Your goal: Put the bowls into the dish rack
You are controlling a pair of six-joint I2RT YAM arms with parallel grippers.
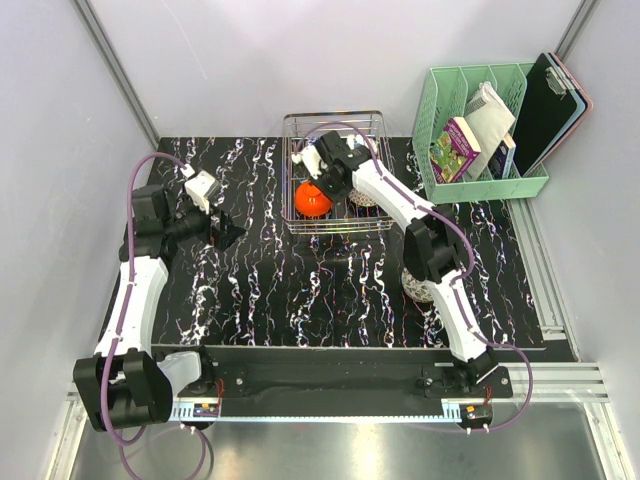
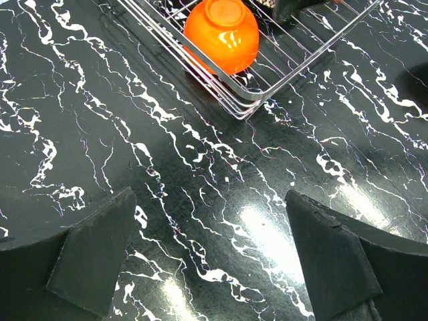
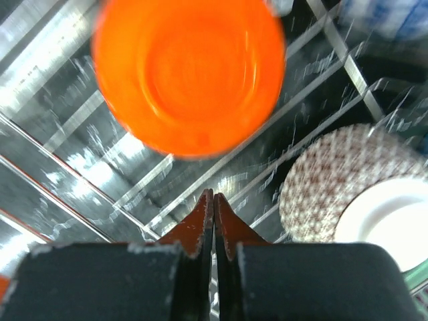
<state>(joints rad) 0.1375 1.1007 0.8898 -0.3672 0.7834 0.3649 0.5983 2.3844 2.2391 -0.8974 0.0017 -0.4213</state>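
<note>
Top external: netted bowl (image 1: 419, 288) on table (image 1: 300, 290) (wrist views miss it).

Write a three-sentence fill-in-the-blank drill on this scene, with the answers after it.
1. In the dish rack sits a glossy bowl coloured ____.
2. The right gripper, above the rack, is ____ and holds nothing.
3. The left gripper, over the table, is ____.

Missing words: orange; shut; open.

Orange bowl (image 1: 313, 200) inside wire dish rack (image 1: 338, 226)
</note>
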